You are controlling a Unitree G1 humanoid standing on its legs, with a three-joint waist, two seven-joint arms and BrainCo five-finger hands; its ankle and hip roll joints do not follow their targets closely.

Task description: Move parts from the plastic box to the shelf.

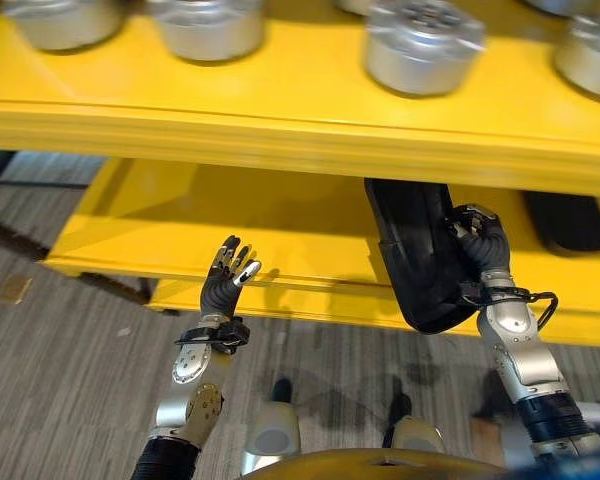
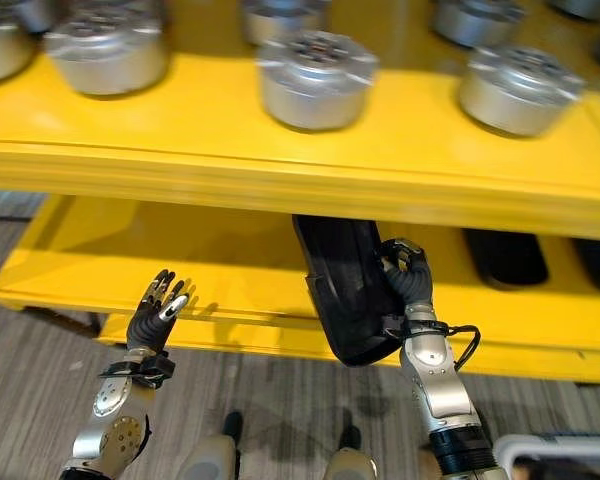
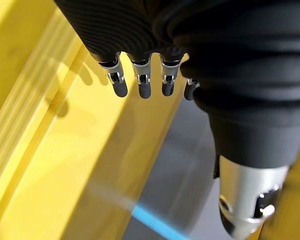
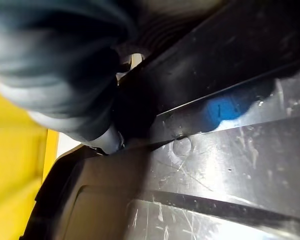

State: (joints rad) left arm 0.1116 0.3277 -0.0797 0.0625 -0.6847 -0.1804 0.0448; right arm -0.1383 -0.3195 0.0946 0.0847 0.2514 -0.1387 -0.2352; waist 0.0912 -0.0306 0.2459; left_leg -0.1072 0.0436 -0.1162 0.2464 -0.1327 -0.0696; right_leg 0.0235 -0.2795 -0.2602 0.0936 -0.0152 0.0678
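Note:
A long black plastic part (image 1: 415, 250) stands tilted on the front edge of the lower yellow shelf (image 1: 230, 215), its lower end hanging past the lip. My right hand (image 1: 483, 245) is curled round the part's right edge, and from the right wrist the scratched black part (image 4: 215, 150) shows right against the hand. My left hand (image 1: 225, 280) is held up in front of the lower shelf's lip, well to the left of the part. Its fingers (image 3: 140, 85) are straight and hold nothing.
Several round silver metal parts (image 1: 420, 45) stand on the upper yellow shelf (image 1: 280, 110). Another black part (image 1: 570, 220) lies further right on the lower shelf. The left half of the lower shelf is bare. Grey floor lies below.

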